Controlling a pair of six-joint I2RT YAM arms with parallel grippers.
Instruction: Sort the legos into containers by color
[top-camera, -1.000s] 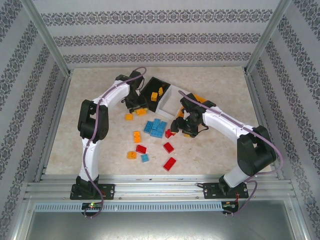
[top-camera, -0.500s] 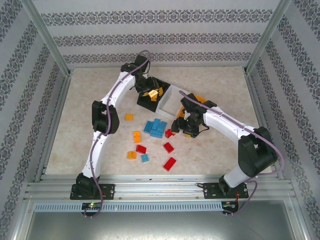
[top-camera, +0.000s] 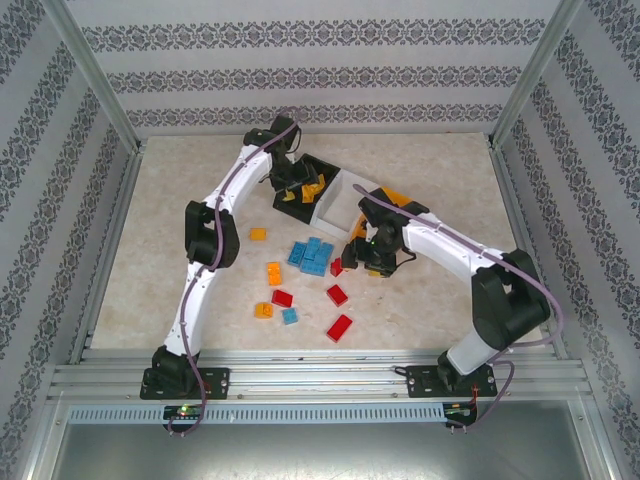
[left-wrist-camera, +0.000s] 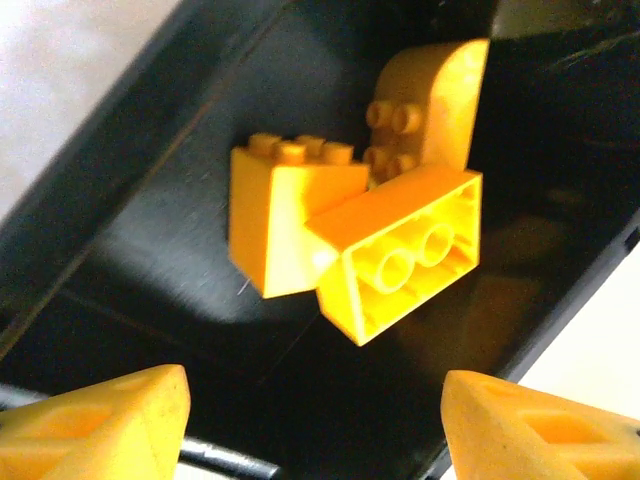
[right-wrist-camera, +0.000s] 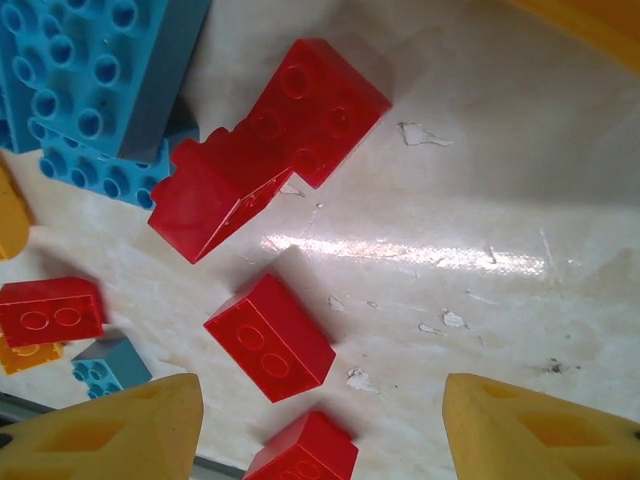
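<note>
"Beige marbled table (top-camera: 170, 200), both arms out over it. Left arm (top-camera: 215, 215) stretched to the far side, right arm (top-camera: 450, 250) bent in toward the middle. Bins?" – Kim

"Three in a slanted row at the far centre: black bin (top-camera: 312, 165), white bin (top-camera: 335, 200), orange bin (top-camera: 398, 197) half behind the right arm. Side by side, so each colour gets its own drop spot." – Bo

"Left gripper (top-camera: 290, 180)?" – Kim

"Over the black bin. On the left wrist view the left gripper (left-wrist-camera: 315, 420) has its pads spread with nothing between them. Below on the black floor: three orange-yellow bricks (left-wrist-camera: 400, 250) heaped together, one on its side. Looks like a drop-off pose, orange-yellow going in black." – Bo

"Right gripper (top-camera: 362, 255)?" – Kim

"Low, just right of the loose pile. Right wrist view: right gripper (right-wrist-camera: 320, 420) spread wide, empty, two red bricks (right-wrist-camera: 270, 338) flat on the table under the gap. I'd say it's lined up for one of those; the jaws aren't down around it yet, so closing now would catch nothing." – Bo

"Rest of the bricks?" – Kim

"Blue cluster (top-camera: 312, 255) mid-table, red ones (top-camera: 340, 327) nearer, a few orange ones (top-camera: 258, 234) to the left. Most are unsorted, so early going." – Bo
</note>
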